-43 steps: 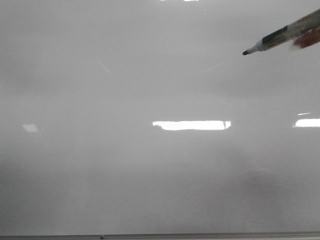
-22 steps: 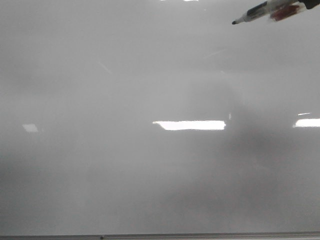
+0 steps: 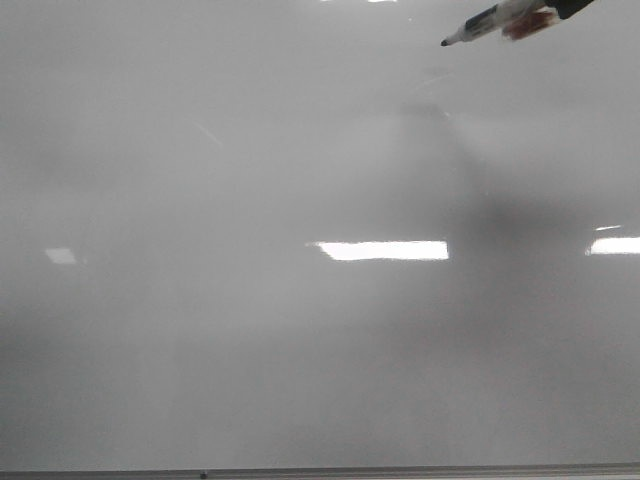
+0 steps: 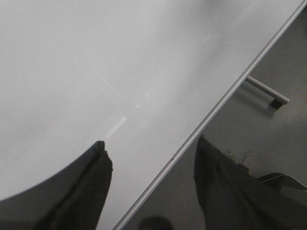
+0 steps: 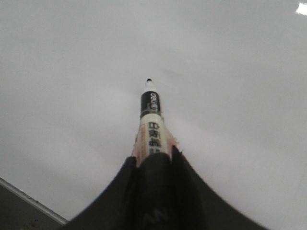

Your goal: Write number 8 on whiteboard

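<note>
The whiteboard [image 3: 250,330] fills the front view as a glossy grey-white sheet; the number 8 is not in view on it. A white marker [image 3: 490,20] with a black band and dark tip slants in from the top right, its tip pointing left and standing apart from its own shadow on the board. My right gripper [image 5: 152,155] is shut on the marker [image 5: 150,120], whose tip points out over the whiteboard [image 5: 72,72]. My left gripper [image 4: 150,142] is open and holds nothing, straddling the metal edge [image 4: 230,91] of the whiteboard [image 4: 96,62].
Bright rectangular light reflections [image 3: 383,250] lie across the board's middle and right. The board's near edge [image 3: 320,471] runs along the bottom of the front view. Beyond the edge, the left wrist view shows a dark surface [image 4: 268,139] and a thin metal bar [image 4: 266,91].
The marker has moved up and to the left in the front view. Its dark shadow on the board has grown and shifted with it.
</note>
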You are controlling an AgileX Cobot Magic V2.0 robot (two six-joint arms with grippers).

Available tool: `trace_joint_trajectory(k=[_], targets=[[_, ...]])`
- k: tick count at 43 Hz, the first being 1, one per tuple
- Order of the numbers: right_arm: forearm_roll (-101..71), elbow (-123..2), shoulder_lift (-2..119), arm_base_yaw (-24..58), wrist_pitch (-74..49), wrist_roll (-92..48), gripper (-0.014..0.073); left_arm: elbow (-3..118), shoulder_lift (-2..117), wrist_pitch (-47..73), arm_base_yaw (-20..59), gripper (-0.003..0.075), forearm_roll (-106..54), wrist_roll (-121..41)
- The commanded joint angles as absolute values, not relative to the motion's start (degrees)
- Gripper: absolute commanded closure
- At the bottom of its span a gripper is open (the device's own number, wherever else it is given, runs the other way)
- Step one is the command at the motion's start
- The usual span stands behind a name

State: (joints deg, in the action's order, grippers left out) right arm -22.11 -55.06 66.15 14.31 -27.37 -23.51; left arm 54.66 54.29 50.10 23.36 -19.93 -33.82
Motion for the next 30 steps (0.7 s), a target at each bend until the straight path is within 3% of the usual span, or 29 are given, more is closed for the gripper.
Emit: trace_joint_trajectory(k=[1, 16, 30], targets=[[-23.2, -58.6, 66.6, 13.8, -22.6, -24.2, 0.0662, 56.2, 53.6, 46.7, 23.1, 0.0333, -21.8, -33.3], [-23.2, -67.0, 75.9, 15.7, -28.0, -26.4, 0.0662, 56.2, 53.6, 46.7, 23.1, 0.0333, -21.8, -33.3], [-18.6, -63.5, 75.2, 13.1, -29.9, -22.3, 0.0652, 56.2, 53.7, 46.8, 23.1, 0.0333, -21.8, -33.3]])
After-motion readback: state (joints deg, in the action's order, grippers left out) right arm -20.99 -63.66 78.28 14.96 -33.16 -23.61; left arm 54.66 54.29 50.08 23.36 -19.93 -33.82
